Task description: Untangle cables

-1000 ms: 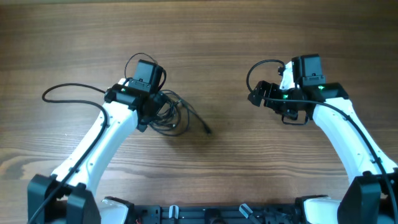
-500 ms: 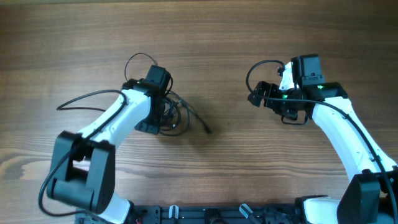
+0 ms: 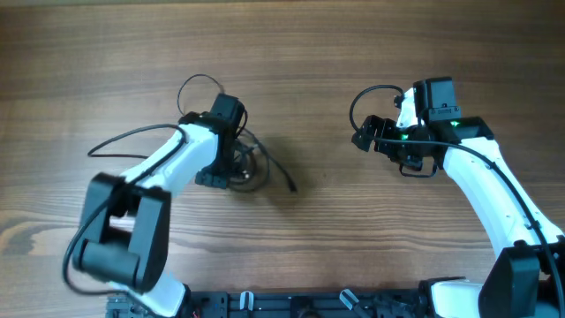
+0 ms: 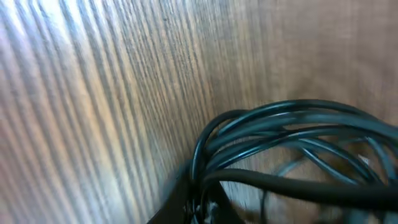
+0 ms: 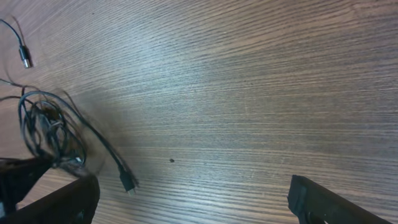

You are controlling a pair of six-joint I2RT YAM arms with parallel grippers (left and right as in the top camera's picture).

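Within the last second the left gripper has gone from spread jaws to fully closed, and the wrist view shows why it matters. The thin, dark-green and black cables run in several loops straight into the dark fingertips at the bottom edge of that view, so the gripper appears to have pinched the bundle. That reads as the tangle secured on one side, ready for a strand to be drawn out. The left arm has also swung while closing. Its base-side links, blurred at seven o'clock from the tangle, sit closer in than before, and the wrist has rolled so the gripper reaches the bundle from its nine o'clock side, low to the light brown wooden table. The cables lie left of the table's middle, with one free end trailing toward four o'clock and finishing in a small black plug. The right gripper has not moved. It hangs well apart at three o'clock from the tangle, its jaws wide and empty, and its own camera shows one cable end and bare table between its fingertips.
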